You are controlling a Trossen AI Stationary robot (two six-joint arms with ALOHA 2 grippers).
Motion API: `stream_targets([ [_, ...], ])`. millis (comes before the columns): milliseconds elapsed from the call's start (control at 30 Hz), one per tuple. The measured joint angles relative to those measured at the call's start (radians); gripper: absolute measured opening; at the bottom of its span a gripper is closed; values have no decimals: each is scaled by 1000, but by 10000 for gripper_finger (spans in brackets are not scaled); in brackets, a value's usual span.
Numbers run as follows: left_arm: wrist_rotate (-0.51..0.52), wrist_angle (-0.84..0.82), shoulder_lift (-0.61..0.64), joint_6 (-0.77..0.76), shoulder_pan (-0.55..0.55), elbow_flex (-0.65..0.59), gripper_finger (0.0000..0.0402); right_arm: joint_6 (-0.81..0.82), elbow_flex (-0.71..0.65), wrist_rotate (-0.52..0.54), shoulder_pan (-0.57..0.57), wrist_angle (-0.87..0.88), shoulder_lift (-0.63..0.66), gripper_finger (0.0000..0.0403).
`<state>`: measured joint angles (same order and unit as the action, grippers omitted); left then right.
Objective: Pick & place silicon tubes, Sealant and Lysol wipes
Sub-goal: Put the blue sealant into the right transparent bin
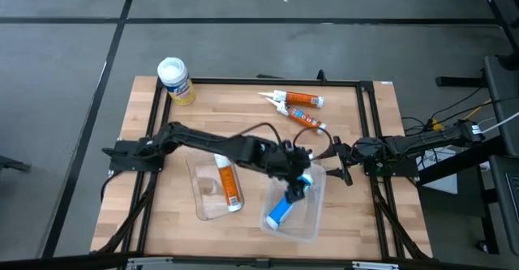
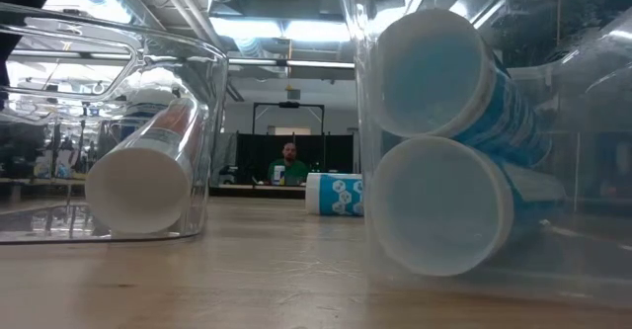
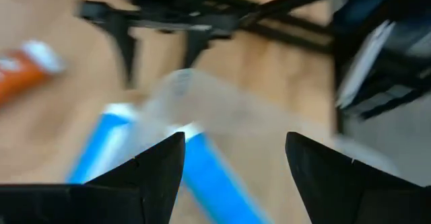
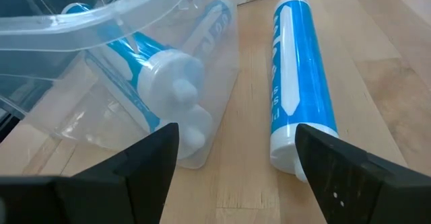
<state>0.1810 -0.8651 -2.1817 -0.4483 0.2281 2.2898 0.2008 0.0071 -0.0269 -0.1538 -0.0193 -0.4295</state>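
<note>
My left gripper [image 1: 298,182] [image 3: 232,157] is open above the right clear bin [image 1: 312,221], touching nothing I can see. Two blue tubes [image 4: 151,56] [image 2: 444,141] lie stacked in that bin. A third blue tube [image 4: 296,83] lies on the table beside it. My right gripper [image 1: 345,171] [image 4: 236,150] is open and empty, low at the bin's right side, facing the bin and the loose tube. The yellow Lysol wipes canister [image 1: 175,80] stands upright at the far left corner.
A second clear bin [image 1: 203,197] left of centre holds an orange tube [image 1: 229,185]. Two more orange tubes [image 1: 298,100] [image 1: 306,122] lie on the table toward the far edge. A black frame [image 1: 369,124] borders the table. A person sits in the room beyond.
</note>
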Motion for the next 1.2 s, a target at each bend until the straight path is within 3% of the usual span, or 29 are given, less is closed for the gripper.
stream_targets([
  [267, 153, -378, 100, 278, -73, 0, 253, 0, 0, 0, 0, 0, 0, 298],
  [433, 159, -549, 149, 354, -151, -18, 253, 0, 0, 0, 0, 0, 0, 298],
  [667, 158, -518, 225, 589, -217, -111, 253, 0, 0, 0, 0, 0, 0, 298],
  [833, 143, -456, 288, 665, -246, -216, 253, 0, 0, 0, 0, 0, 0, 298],
  [1200, 81, -135, 492, 739, -271, -616, 253, 0, 0, 0, 0, 0, 0, 298],
])
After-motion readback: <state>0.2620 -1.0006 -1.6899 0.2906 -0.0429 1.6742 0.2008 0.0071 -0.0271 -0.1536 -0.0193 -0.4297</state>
